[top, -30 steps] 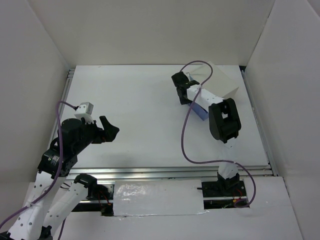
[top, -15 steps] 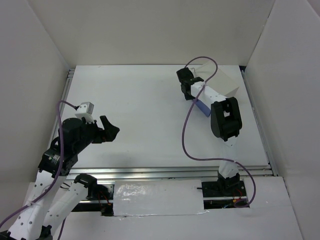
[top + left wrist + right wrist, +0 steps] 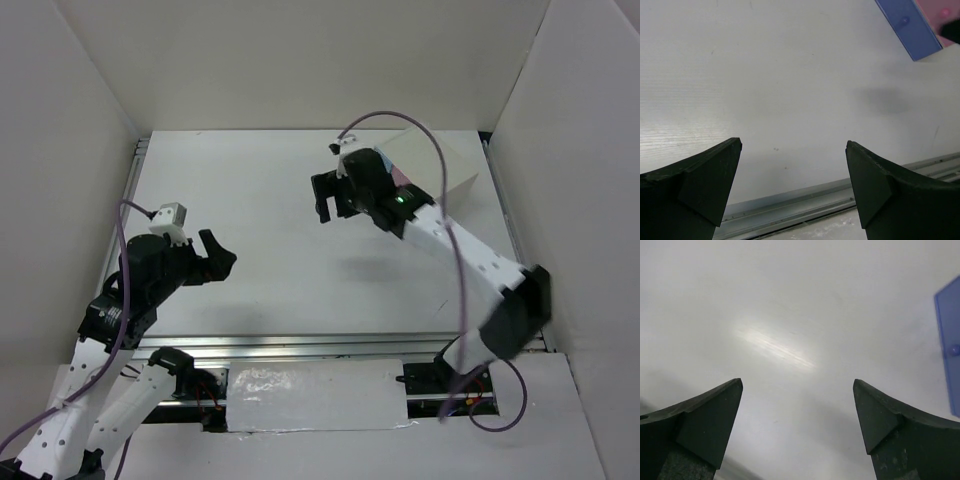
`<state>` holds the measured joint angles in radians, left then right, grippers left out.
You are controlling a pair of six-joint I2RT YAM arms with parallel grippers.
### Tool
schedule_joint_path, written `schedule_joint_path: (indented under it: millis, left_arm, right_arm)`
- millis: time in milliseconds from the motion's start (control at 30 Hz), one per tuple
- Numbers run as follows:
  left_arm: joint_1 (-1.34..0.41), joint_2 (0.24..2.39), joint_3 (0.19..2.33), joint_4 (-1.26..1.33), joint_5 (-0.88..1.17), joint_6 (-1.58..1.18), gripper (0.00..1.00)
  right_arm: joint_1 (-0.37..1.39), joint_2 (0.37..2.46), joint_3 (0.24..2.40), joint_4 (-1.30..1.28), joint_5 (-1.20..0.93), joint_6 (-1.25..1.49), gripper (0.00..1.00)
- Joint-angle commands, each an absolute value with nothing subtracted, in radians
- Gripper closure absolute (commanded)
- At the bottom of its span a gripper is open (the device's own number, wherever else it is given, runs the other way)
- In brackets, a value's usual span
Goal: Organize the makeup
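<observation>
No makeup shows in any view. My left gripper hangs over the table's left side, open, with nothing between its fingers; the left wrist view has bare table and the near rail under it, and a corner of the box's blue and pink fronts at its top right. Open and empty too, my right gripper is raised over the back middle of the table, left of the white box. In the right wrist view the jaws stand wide apart over bare white surface.
The white box stands at the back right, partly behind my right arm. Its blue drawer front and pink drawer front face the table, and the blue one also shows from the right wrist. A metal rail runs along the near edge. White walls enclose the table.
My right arm has swung away from the box, leftward and up over the table's middle, and its jaws have opened wide. The left arm has not moved.
</observation>
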<state>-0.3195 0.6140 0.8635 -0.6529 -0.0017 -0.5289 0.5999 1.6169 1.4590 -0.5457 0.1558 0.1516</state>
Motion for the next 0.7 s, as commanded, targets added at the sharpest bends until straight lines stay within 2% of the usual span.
schedule_joint_path:
  millis: [0,133,333,433,633,667]
  left_arm:
    - [-0.322,0.627,0.897,-0.649,-0.115,-0.543,0.01]
    - [-0.318,0.675,0.956,-0.728,-0.241,-0.566,0.01]
    - [-0.316,0.695,1.041,-0.807,-0.514,-0.571,0.01]
    - [-0.316,0.651,1.06,-0.831,-0.587,-0.572,0.01]
    - [-0.316,0.522,1.094,-0.899,-0.644,-0.563,0.0]
    - [-0.318,0.514,1.1,-0.922,-0.64,-0.571,0.01]
  right_arm:
    - [0.65,1.255,1.321,-0.416,0.089,0.245,0.0]
    - [0.655,0.96,1.183,-0.501,0.211,0.314,0.0]
    - [0.652,0.689,1.138,-0.725,0.374,0.385,0.0]
    - [0.653,0.594,1.135,-0.793,0.411,0.411,0.0]
    - [0.667,0.594,1.135,-0.836,0.425,0.426,0.0]
    - [0.669,0.354,1.091,-0.836,0.434,0.428,0.0]
